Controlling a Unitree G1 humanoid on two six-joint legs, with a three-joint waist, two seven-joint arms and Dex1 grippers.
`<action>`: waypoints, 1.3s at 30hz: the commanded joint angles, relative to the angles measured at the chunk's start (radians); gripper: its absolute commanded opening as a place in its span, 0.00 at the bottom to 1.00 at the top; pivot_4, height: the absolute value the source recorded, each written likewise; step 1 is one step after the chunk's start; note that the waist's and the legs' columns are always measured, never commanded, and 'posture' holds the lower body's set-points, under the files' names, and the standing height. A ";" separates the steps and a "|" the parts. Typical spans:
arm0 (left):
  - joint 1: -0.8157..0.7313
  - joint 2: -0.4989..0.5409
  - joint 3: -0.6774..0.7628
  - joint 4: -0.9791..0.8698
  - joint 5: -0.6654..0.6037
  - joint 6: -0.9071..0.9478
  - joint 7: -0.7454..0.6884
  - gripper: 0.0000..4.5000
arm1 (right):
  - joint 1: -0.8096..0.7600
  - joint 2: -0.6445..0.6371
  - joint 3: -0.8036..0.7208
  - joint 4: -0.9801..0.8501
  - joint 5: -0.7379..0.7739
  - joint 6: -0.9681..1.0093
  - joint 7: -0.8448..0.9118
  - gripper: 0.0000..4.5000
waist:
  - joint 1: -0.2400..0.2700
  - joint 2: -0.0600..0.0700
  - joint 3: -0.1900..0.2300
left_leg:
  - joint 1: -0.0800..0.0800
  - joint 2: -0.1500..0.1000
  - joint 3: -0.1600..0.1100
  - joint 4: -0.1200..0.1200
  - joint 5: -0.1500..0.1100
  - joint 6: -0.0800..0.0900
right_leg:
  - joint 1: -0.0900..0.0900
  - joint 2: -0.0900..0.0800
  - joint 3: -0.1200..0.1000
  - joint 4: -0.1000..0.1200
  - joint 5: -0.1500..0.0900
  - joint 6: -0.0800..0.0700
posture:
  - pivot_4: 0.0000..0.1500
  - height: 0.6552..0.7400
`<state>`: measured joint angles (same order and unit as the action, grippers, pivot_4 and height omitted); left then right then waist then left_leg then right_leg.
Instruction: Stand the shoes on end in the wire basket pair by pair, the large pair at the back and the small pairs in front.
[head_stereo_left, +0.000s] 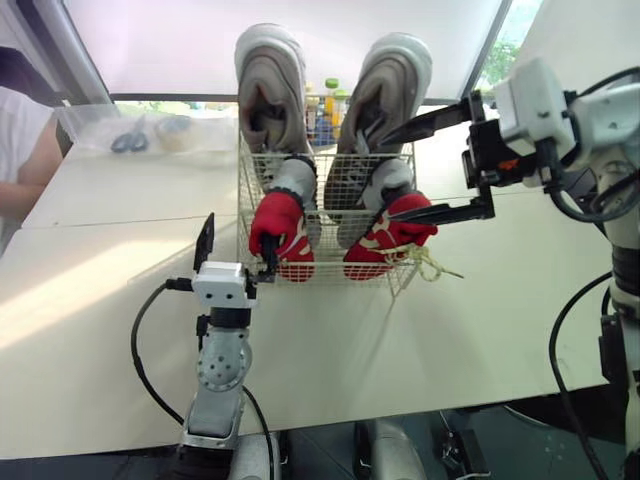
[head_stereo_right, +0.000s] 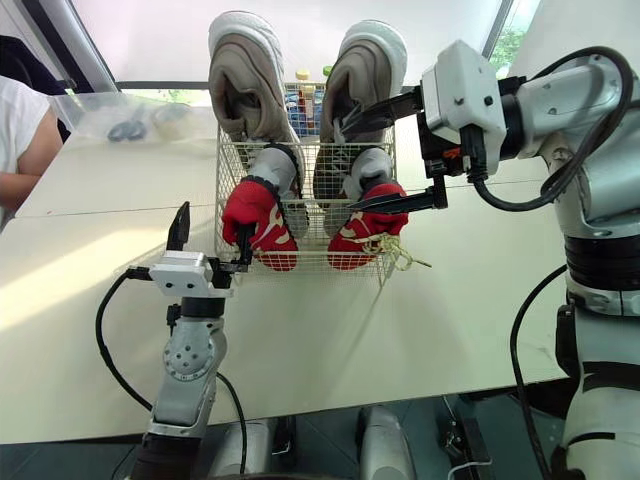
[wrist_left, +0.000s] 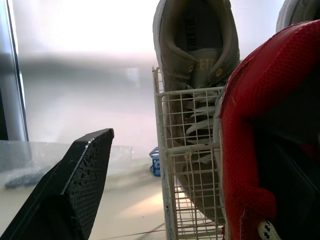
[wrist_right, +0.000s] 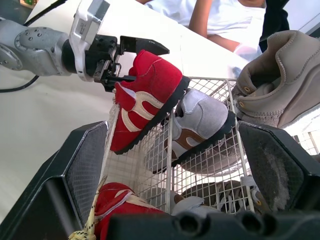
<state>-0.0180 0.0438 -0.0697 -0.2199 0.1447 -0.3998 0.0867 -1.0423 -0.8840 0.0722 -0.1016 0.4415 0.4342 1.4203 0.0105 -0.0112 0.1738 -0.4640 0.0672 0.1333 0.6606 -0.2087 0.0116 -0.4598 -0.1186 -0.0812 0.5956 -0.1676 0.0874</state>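
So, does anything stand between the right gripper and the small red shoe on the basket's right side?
Nothing visible does. The open right gripper has its lower finger at the small red fabric shoe, at the right front of the white wire basket.

Hard backlight, a blown-out window, shaded fronts.
Daylight came from the window (head_stereo_left: 300, 45), burned out to plain white behind the wire basket (head_stereo_left: 330, 190), so the large grey shoes (head_stereo_left: 272, 90) faced the head camera in shade. A pale band of glare lay across the surface (head_stereo_left: 70, 300) on the robot's left, and a soft shadow fell forward of the basket. In the left wrist view the red shoe (wrist_left: 260, 125) was dark inside, its background hazed by glare.
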 joint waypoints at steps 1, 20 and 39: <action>0.015 0.074 0.045 -0.072 -0.016 -0.018 -0.062 0.97 | -0.026 0.001 -0.021 -0.001 0.000 -0.018 -0.007 1.00 | -0.001 0.000 0.000 | 0.000 0.000 0.000 0.000 0.000 0.000 | 0.000 0.000 0.000 0.000 0.000 0.000 | 1.00 1.00; 0.177 0.481 0.315 -0.511 -0.669 0.473 -0.427 0.97 | 0.026 0.019 -0.045 0.022 -0.004 -0.073 -0.028 1.00 | -0.004 0.001 0.001 | 0.000 0.001 0.001 -0.003 0.000 -0.001 | -0.002 0.000 0.000 -0.001 0.000 0.000 | 1.00 1.00; 0.052 1.227 0.838 -0.205 -1.440 1.245 -0.930 0.97 | 0.182 -0.150 -0.199 -0.002 0.035 0.022 -0.068 1.00 | 0.000 0.005 0.004 | 0.000 0.000 0.007 -0.014 0.002 -0.006 | -0.009 0.000 0.000 -0.002 -0.001 -0.001 | 1.00 1.00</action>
<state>0.0413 1.2578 0.7380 -0.4328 -1.3029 0.8248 -0.7945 -0.8606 -0.9991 -0.0688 -0.0653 0.4559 0.4464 1.3587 0.0106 -0.0062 0.1781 -0.4636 0.0675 0.1403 0.6461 -0.2062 0.0052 -0.4690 -0.1186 -0.0812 0.5931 -0.1684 0.0868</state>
